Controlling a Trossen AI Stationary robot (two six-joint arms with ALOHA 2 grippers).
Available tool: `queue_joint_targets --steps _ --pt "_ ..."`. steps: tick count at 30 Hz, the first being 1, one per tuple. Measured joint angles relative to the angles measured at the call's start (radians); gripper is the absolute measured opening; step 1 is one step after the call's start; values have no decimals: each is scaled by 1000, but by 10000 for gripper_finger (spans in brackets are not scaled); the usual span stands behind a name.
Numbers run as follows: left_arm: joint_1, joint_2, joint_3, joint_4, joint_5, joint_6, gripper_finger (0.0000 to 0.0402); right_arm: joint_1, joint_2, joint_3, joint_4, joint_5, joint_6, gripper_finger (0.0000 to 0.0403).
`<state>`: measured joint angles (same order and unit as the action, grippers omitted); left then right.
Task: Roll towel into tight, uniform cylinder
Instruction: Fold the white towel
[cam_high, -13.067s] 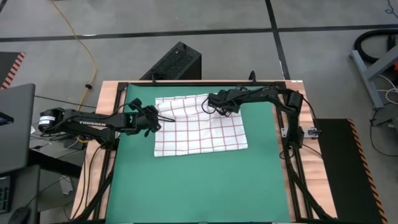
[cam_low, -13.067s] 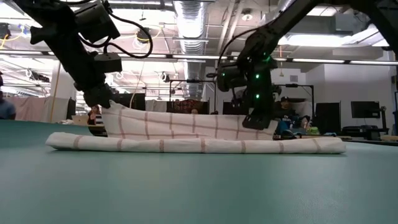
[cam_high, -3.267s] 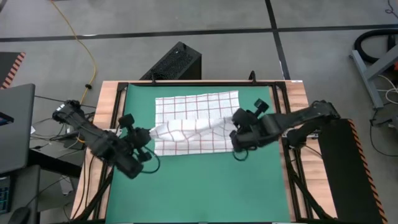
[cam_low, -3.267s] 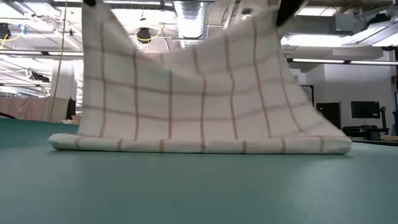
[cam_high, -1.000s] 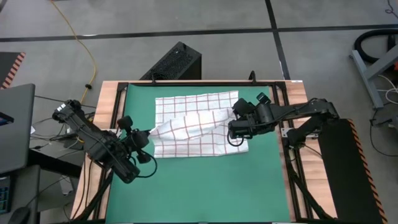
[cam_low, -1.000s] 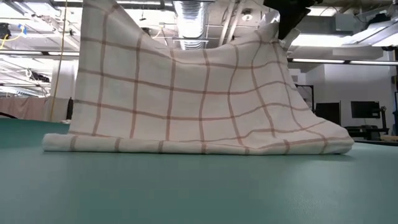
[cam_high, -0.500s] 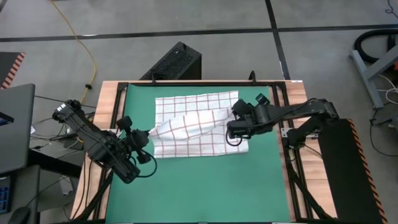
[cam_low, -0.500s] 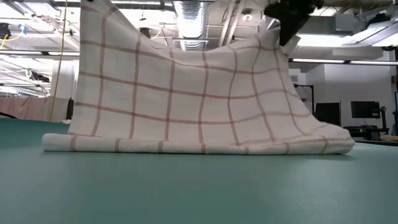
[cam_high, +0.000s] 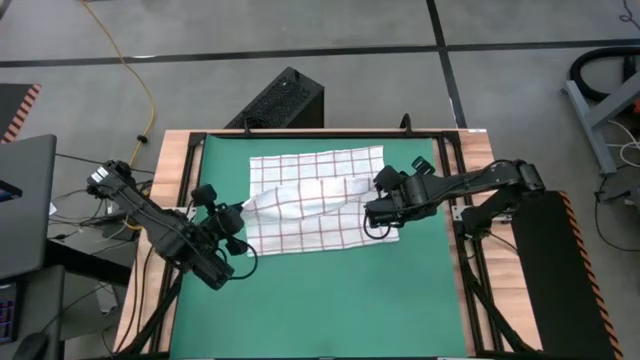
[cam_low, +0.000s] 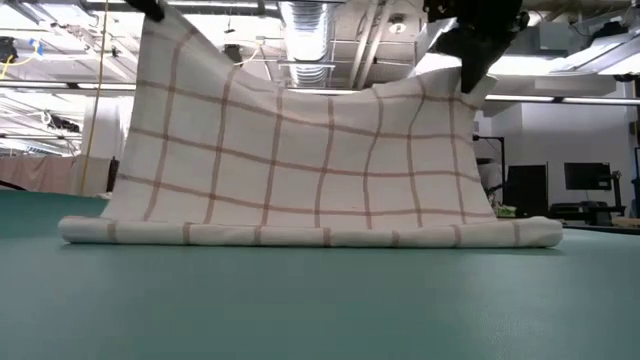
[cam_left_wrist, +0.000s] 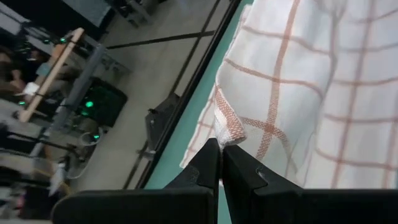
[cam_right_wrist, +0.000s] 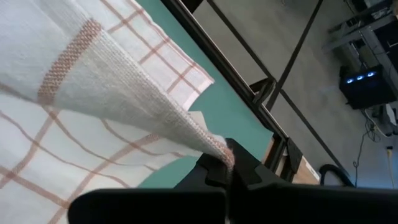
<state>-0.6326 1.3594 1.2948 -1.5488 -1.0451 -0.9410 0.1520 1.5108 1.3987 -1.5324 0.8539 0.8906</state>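
The white checked towel (cam_high: 320, 205) lies on the green mat (cam_high: 320, 300), with its far part (cam_high: 315, 163) flat. A thick fold along its near side (cam_low: 300, 235) rests on the mat. From that fold a layer rises as a sheet (cam_low: 300, 150) to both grippers. My left gripper (cam_high: 243, 211) is shut on the sheet's left upper corner. My right gripper (cam_high: 371, 207) is shut on its right upper corner. The held edge sags a little between them. No cylinder shows. My left gripper pinches the towel's left corner (cam_left_wrist: 225, 127) between its two fingertips, coming from the table's left near side and slanting down. The corner is bunched, and the cloth falls away from it to the mat. My right gripper pinches the towel's right corner (cam_right_wrist: 214, 148) at the hem between its two fingers, slanting down from the table's right. The corner is lifted clear, and the hem (cam_right_wrist: 143, 102) runs off fairly taut toward the other gripper.
A black box (cam_high: 283, 100) stands on the floor beyond the table's far edge. A dark laptop (cam_high: 25, 205) is at the left. A wooden frame (cam_high: 480, 200) borders the mat. Bare green mat lies between the towel and the near edge.
Both grippers have risen, each still shut on its corner. The lifted sheet stands higher and its top edge sags more. The loose drape at its right foot has drawn in, so the sheet hangs straighter. The near fold has stayed on the mat.
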Motion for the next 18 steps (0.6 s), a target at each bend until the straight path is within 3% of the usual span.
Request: queue_joint_targets --steps 13,18 --pt "82 0 -124 35 11 -12 0 -42 0 -62 111 33 -33 8" --pt "87 0 -151 85 -33 23 0 -61 0 -100 114 35 -35 8"
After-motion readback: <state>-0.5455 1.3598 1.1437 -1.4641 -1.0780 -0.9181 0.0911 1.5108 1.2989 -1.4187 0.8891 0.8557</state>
